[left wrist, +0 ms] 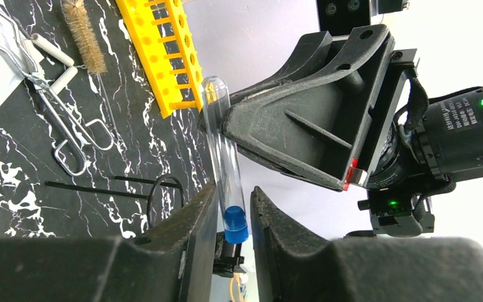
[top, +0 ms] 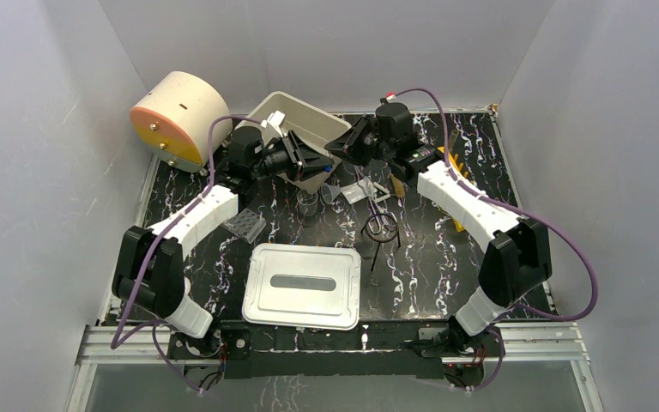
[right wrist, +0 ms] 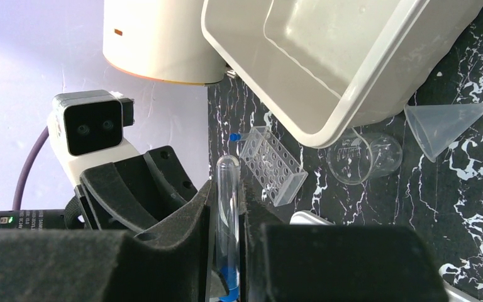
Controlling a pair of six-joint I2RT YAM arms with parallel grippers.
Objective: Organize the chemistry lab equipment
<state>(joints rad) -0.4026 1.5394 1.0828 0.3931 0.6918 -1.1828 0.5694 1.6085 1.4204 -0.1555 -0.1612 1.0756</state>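
Observation:
A clear glass tube with a blue cap (left wrist: 225,165) hangs in the air between both arms, above the middle of the table. My right gripper (right wrist: 226,189) is shut on its glass body, and the rounded end sticks out past the fingertips. My left gripper (left wrist: 234,189) is closing on the capped end, with the blue cap sitting between its pads. On the table lie metal forceps (left wrist: 56,119), a tan-bristled brush (left wrist: 85,34), a black wire ring stand (top: 380,227), a clear beaker (right wrist: 361,157) and a funnel (right wrist: 440,123).
A tilted cream bin (top: 300,129) stands at the back, with the big cream cylinder (top: 178,116) to its left. A yellow tube rack (left wrist: 163,50) lies to the right and a clear rack (top: 244,225) to the left. A grey lidded tray (top: 303,285) sits near the arm bases.

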